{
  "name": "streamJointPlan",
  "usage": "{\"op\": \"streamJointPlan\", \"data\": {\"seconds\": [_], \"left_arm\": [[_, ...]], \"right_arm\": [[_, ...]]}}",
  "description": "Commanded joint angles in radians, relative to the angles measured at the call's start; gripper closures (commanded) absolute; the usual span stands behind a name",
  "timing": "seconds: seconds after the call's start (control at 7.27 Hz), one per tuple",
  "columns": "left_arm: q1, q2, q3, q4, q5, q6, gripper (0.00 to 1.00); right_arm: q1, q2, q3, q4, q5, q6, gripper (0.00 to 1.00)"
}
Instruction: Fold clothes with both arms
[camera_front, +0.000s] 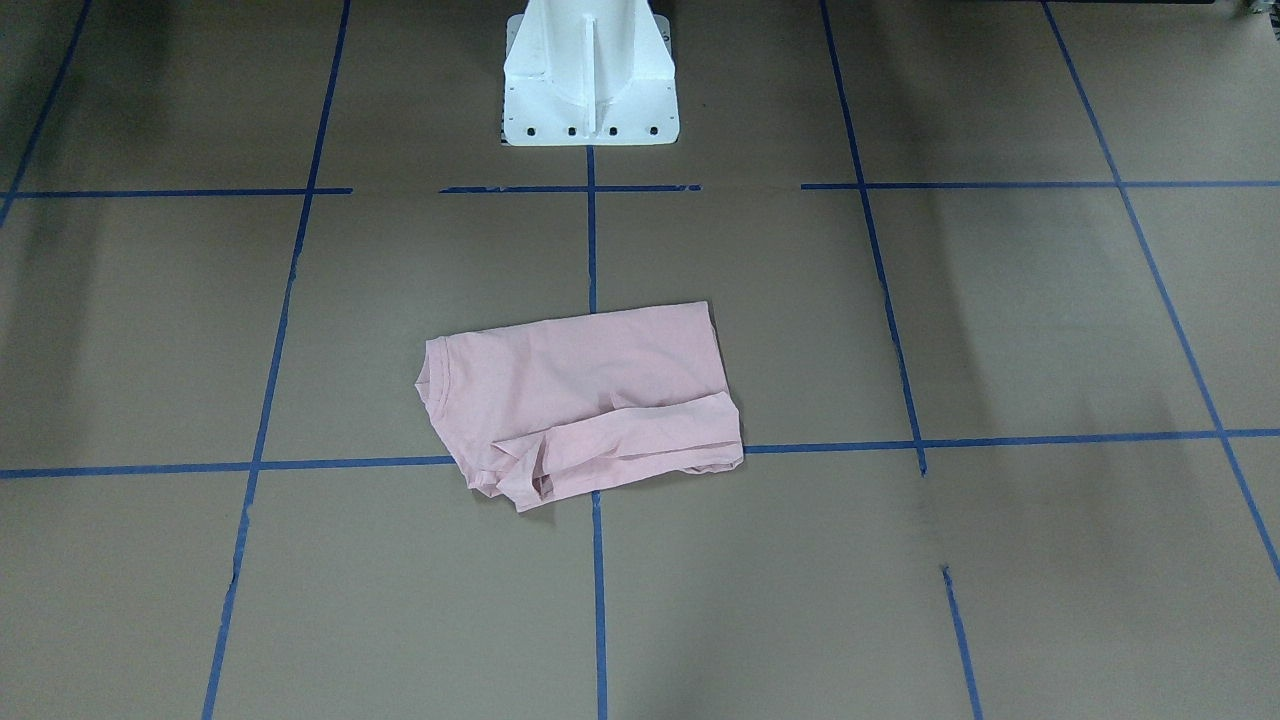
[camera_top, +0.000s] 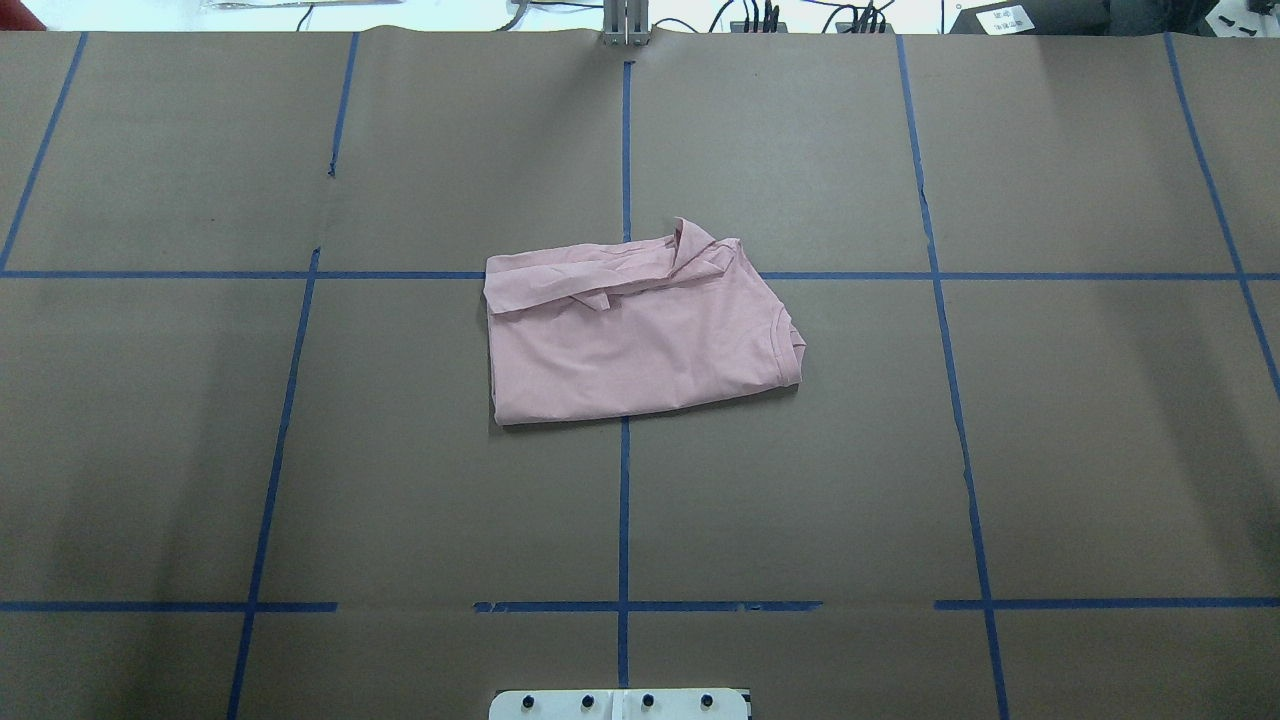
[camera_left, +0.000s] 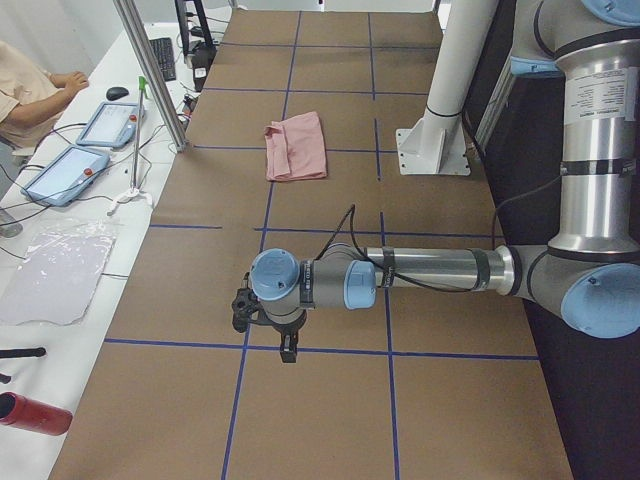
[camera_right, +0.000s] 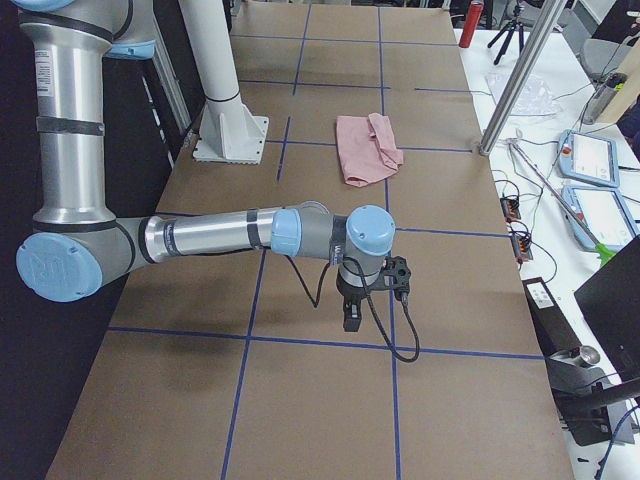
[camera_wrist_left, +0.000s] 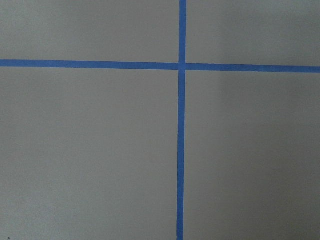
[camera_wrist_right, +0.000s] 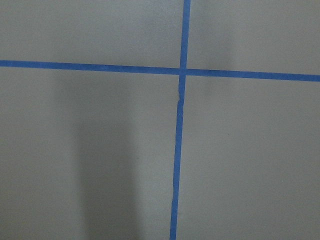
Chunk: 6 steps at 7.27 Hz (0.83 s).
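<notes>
The pale pink T-shirt (camera_front: 580, 400) lies folded into a rough rectangle at the table's middle, with a sleeve flap doubled over its far edge in the overhead view (camera_top: 630, 340). Its collar points to the robot's right. It also shows in the left side view (camera_left: 297, 146) and the right side view (camera_right: 365, 148). The print is hidden. My left gripper (camera_left: 287, 352) hangs over the table's left end, far from the shirt. My right gripper (camera_right: 352, 318) hangs over the right end, equally far. I cannot tell if either is open or shut. Both wrist views show only brown paper and blue tape.
The white pedestal base (camera_front: 590, 80) stands behind the shirt. Blue tape lines (camera_top: 624, 500) grid the brown paper. An operator (camera_left: 25, 95) sits at a side bench with tablets (camera_left: 65, 172). A metal pole (camera_left: 150, 70) stands at the table's far edge.
</notes>
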Motion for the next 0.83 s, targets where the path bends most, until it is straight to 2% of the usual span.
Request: {"op": "streamJointPlan", "data": {"seconds": [0.0,0.14,0.69], "left_arm": [[0.000,-0.004,-0.005,-0.030,0.050,-0.027,0.00],[0.000,-0.002,-0.001,-0.068,0.096,-0.029,0.00],[0.000,-0.002,0.007,-0.089,0.066,-0.029,0.00]], "right_arm": [[0.000,0.001,0.002,0.000,0.000,-0.001,0.00],[0.000,0.001,0.014,0.000,0.000,0.002,0.00],[0.000,-0.002,0.017,0.000,0.000,0.003,0.00]]}}
